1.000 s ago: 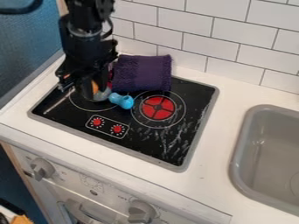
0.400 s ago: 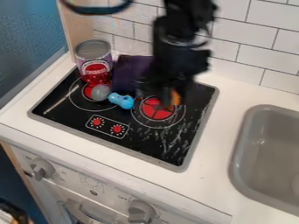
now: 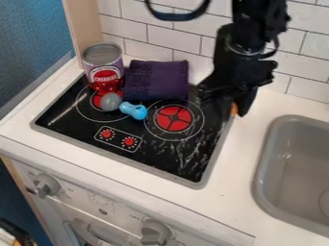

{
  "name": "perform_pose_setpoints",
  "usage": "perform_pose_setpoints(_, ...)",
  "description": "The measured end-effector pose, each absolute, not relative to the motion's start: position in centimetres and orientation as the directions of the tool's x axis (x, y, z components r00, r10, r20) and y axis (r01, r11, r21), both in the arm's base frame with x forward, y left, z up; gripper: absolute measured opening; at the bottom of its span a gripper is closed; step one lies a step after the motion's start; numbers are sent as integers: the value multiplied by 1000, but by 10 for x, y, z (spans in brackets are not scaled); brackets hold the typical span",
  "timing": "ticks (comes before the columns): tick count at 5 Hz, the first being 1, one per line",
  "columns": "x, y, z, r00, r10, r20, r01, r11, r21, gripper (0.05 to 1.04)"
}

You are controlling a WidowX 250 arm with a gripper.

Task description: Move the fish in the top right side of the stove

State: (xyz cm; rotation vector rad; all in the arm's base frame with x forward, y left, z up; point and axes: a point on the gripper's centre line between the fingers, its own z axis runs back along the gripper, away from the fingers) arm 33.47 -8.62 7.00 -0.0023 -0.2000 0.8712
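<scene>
I have swung my end effector (image 3: 235,110) from the stove's left side, across the right burner (image 3: 174,118), to its top right side. The orange thing I take for the fish (image 3: 234,109) has come along, so I judge that I am pinching it; only a small part peeks out beside my dark fingers. It now sits by the stove's right rim (image 3: 220,146), near the back corner.

My passing has uncovered the can (image 3: 103,66), while the purple cloth (image 3: 156,80) and the blue-and-grey toy (image 3: 133,110) lie where they were, so I seem to have disturbed nothing.

For the task, the sideways carry looks nearly done; lowering and letting go remain. I cannot tell how high the fish is, or whether it is inside the rim or over the white desk (image 3: 258,103). A slight shift inward before release seems wise, since it could otherwise land on the rim and tip outward.
</scene>
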Motion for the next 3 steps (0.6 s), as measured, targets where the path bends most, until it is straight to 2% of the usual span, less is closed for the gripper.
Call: perform_pose_setpoints(3, 391, -80, 48, 610, 770, 186, -768, 633, -102, 334)
